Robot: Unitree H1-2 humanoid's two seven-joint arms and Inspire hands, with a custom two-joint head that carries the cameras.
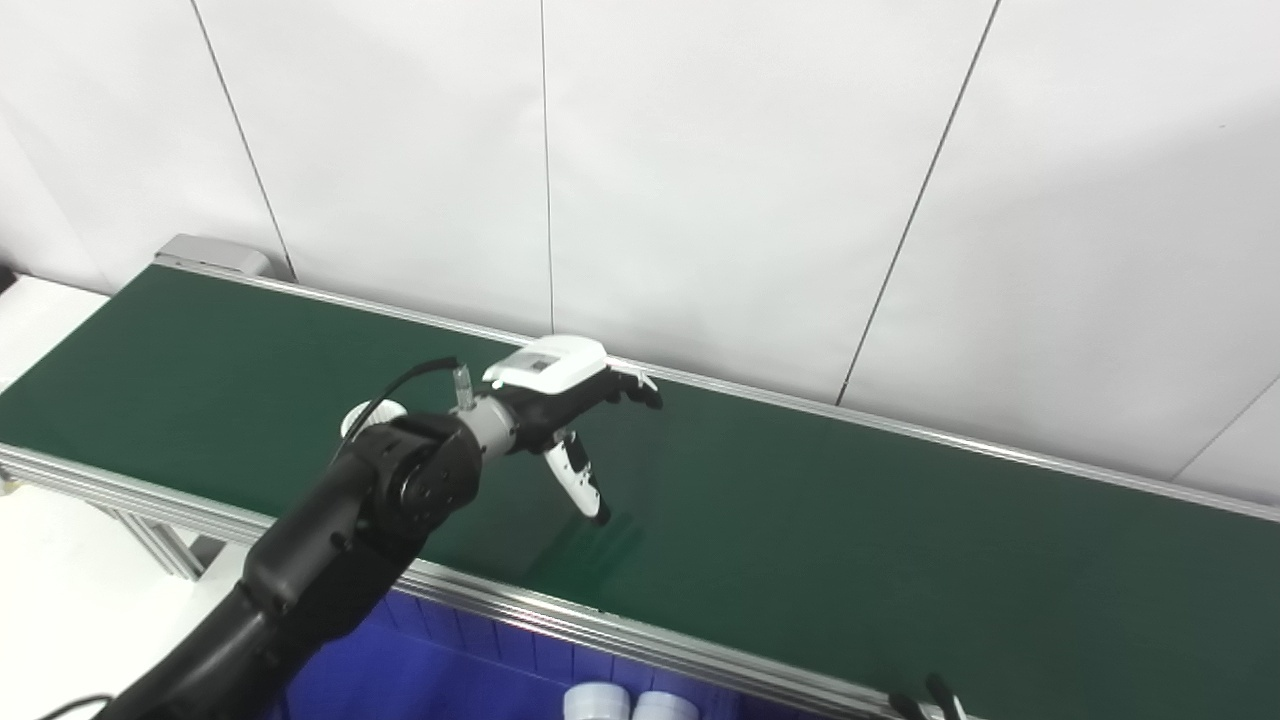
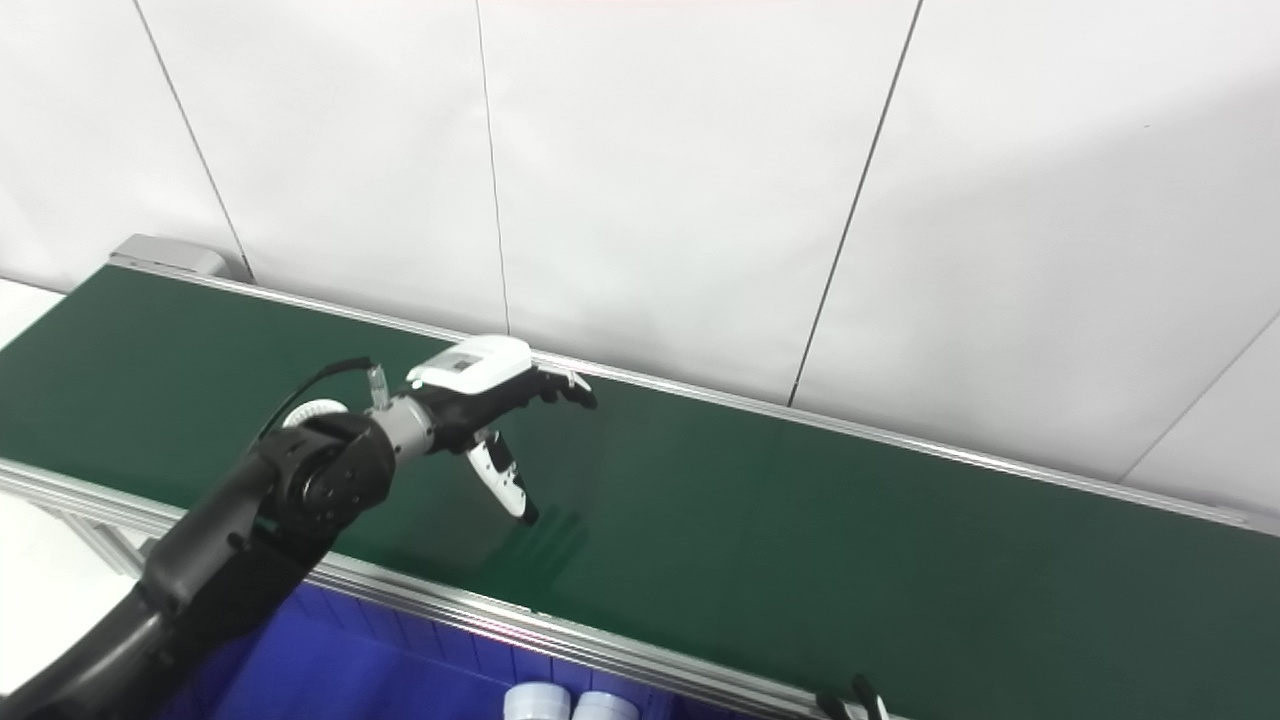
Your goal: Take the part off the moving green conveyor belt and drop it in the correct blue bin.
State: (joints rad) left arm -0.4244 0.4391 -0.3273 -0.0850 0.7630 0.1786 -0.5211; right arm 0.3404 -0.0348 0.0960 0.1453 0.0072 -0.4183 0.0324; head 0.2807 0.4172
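My left hand (image 1: 565,400) hovers over the green conveyor belt (image 1: 850,540), open and empty, fingers stretched to the right and thumb pointing down at the belt. A white round part (image 1: 376,412) lies on the belt just left of the hand, mostly hidden behind my left forearm; it also shows in the right eye view (image 2: 314,409). Only the dark fingertips of my right hand (image 1: 930,698) peek in at the bottom edge; I cannot tell whether it is open or shut.
A blue bin (image 1: 420,675) sits below the belt's near rail (image 1: 600,625), under my left arm. Two white round parts (image 1: 630,704) show at the bottom edge by the bin. A white wall runs behind the belt.
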